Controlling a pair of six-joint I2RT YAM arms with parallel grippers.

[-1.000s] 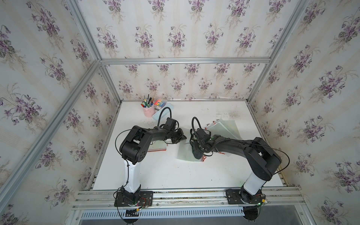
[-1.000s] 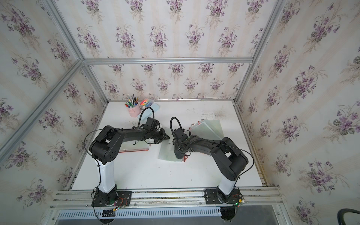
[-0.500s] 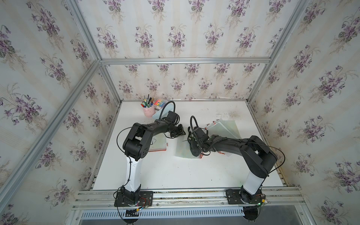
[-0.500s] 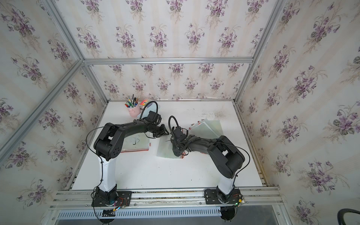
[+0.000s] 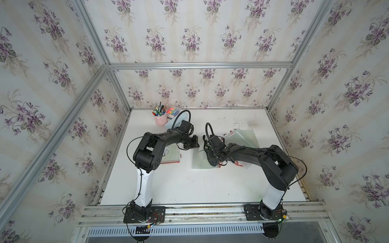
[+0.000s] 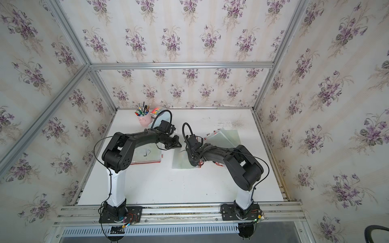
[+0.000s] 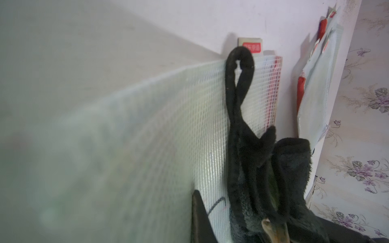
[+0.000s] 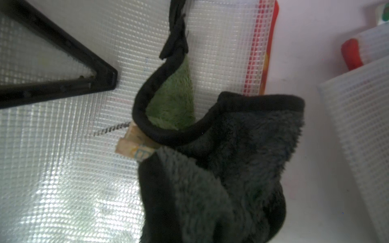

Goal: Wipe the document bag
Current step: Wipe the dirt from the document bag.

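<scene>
The wiping step seems in hand: the right gripper point(image 5: 211, 157), clamped on a fluffy dark cloth point(image 8: 231, 157) with green lining, presses the translucent mesh document bag point(image 5: 200, 163) in the middle of the white table point(image 5: 189, 185), the left gripper point(image 5: 194, 144) sitting closed at its edge; next, I think, sweep firmly over the black stroke point(image 8: 111, 129).

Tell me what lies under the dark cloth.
The mesh document bag, with a black ink stroke running beneath the cloth; anything further along it is covered.

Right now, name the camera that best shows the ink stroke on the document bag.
Right wrist view: the ink stroke is sharp on the document bag. The left wrist view shows it smaller; both top views give a faint speck.
</scene>
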